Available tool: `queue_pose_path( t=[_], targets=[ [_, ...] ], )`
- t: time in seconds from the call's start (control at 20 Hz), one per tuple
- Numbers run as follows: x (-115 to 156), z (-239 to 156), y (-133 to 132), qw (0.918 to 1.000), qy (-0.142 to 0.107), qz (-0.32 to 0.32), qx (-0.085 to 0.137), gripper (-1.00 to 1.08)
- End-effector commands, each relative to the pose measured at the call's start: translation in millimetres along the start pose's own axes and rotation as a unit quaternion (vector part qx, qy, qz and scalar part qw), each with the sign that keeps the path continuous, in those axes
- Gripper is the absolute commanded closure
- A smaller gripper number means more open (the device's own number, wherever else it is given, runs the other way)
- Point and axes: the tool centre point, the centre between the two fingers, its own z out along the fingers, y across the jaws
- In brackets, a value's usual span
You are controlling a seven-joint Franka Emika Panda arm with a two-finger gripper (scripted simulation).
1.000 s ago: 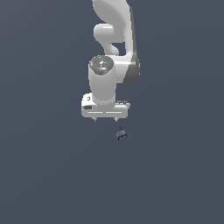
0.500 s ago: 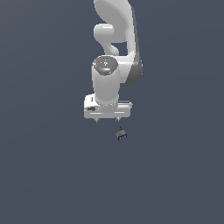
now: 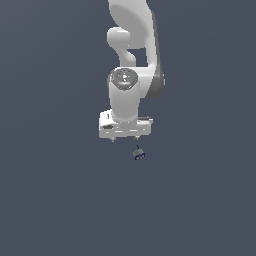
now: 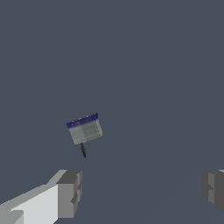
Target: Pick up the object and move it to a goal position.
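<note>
The object (image 3: 139, 154) is a tiny grey block with a dark blue edge and a thin dark stem, lying on the flat dark surface. In the exterior view it sits just below the white gripper (image 3: 125, 139), toward the exterior view's right. The wrist view shows the object (image 4: 85, 130) ahead of the gripper (image 4: 142, 188), closer to one grey fingertip (image 4: 70, 193) than to the other fingertip (image 4: 213, 187). The fingers stand wide apart with nothing between them, and the object lies outside the gap.
The white arm (image 3: 135, 55) rises above the gripper toward the top of the exterior view. A uniform dark grey surface (image 3: 55, 200) fills everything else in both views.
The arm and gripper have shifted slightly toward the exterior view's right and a little lower, closer to the object. The object has not moved.
</note>
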Motion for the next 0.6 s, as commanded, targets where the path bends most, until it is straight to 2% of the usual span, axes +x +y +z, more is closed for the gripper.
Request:
queue_pose_path(
  t=[0.0,0.55],
  targets=[
    [1.0,9.6,-6.7,0.9999,0.001,-0.017,0.000,-0.92],
    [2.8,69.4,-51.3,0.9918,0.015,-0.127,0.001,-0.92]
  ],
)
